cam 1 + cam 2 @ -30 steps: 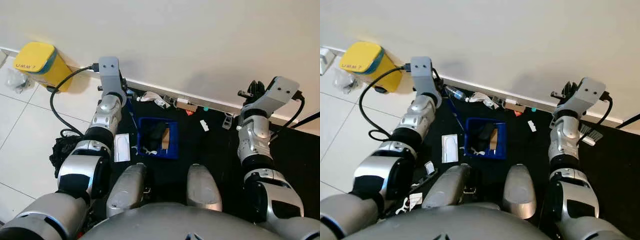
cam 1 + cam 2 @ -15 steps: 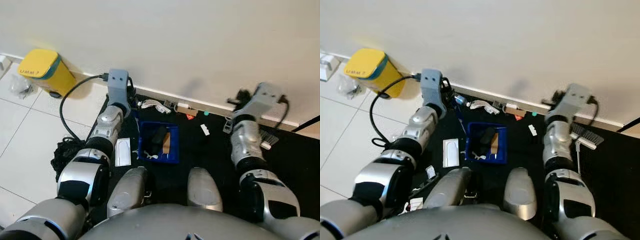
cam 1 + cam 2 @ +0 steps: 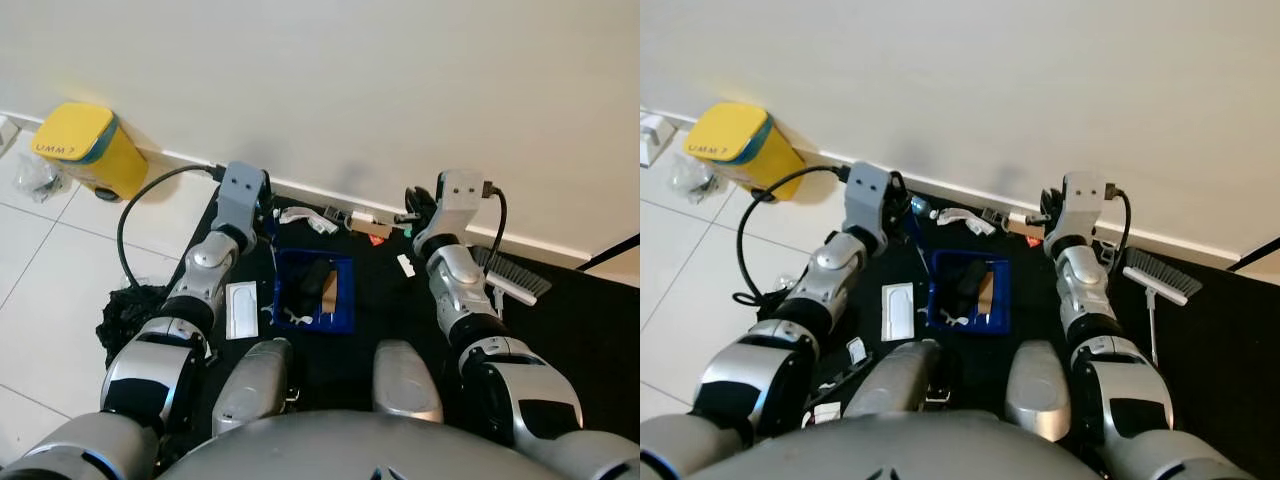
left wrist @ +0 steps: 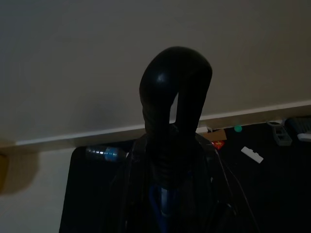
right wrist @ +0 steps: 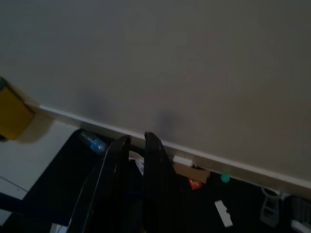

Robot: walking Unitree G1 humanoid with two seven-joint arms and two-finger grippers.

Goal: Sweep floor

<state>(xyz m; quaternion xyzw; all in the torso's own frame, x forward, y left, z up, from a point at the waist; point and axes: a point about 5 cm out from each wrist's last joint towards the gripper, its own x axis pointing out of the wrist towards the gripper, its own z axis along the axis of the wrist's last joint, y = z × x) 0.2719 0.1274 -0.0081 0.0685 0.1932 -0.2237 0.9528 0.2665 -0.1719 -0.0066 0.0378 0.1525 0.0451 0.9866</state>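
Brush, a hand broom with grey bristles and a white handle, lies on the black mat by the baseboard, to the right of the right arm and well apart from both hands. Litter is strung along the foot of the wall: a crumpled white wrapper, a small cardboard box, a red scrap, a green bead, a white tag and a clear plastic bottle. A blue dustpan, already holding dark and brown scraps, sits on the mat before the robot's feet. The left hand is raised toward the wall beside the dustpan with its fingers closed around the dustpan's upright handle. The right hand points at the litter line, fingers a narrow gap apart and empty. Judged risk: with the brush ungrasped, either hand advancing could scatter light litter under the baseboard or knock the dustpan and spill its contents. A yellow bin stands on the tiles at left.
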